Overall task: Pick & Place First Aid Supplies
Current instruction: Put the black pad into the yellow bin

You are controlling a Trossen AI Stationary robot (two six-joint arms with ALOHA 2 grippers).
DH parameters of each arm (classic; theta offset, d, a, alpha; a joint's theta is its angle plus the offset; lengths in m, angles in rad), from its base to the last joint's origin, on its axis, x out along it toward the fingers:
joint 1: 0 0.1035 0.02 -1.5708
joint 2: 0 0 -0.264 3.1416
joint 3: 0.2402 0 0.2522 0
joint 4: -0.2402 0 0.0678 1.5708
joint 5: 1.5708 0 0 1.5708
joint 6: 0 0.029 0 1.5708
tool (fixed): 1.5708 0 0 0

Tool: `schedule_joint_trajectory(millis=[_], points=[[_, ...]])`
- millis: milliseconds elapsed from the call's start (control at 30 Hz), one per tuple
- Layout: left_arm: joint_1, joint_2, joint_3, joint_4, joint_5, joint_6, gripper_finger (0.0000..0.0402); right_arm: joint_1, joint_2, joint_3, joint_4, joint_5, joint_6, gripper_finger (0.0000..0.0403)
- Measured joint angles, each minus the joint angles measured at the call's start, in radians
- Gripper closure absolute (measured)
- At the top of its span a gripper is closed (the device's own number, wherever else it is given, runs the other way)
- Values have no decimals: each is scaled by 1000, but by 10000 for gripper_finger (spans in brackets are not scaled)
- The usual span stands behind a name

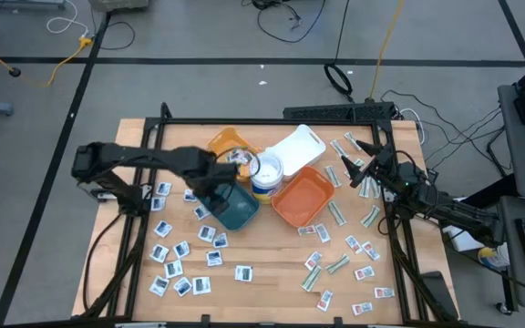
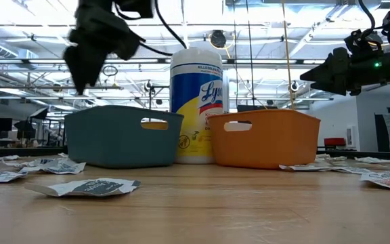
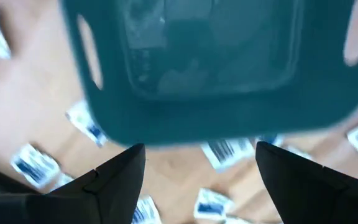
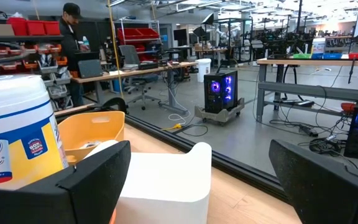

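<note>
Mid-frame in the high view, the left gripper [image 1: 219, 189] hangs with fingers spread over the teal tray [image 1: 236, 208], the right gripper [image 1: 361, 173], likewise parted, hovers right of centre, and first aid packets [image 1: 182, 265] litter the lower table [image 1: 272, 296].

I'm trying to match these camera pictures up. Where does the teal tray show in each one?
High view: teal tray at table centre, under the left gripper.
Low view: left of the Lysol tub.
Left wrist view: fills the upper picture.
Right wrist view: not in it.
Shared landmark: the tub.
</note>
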Motion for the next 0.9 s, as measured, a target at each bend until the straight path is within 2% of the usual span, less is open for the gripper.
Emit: schedule_joint_trajectory(millis=[167,367,533,900], points=[[-111,-27,-37,16,40,-104,89,0,0,0,0,0,0,26],[-218,-46,-48,17,32,-173,89,0,0,0,0,0,0,26],[-270,-39,-59,46,6,-170,89,0,0,0,0,0,0,26],[-344,-31,-239,253,4,-151,89,0,0,0,0,0,0,26]])
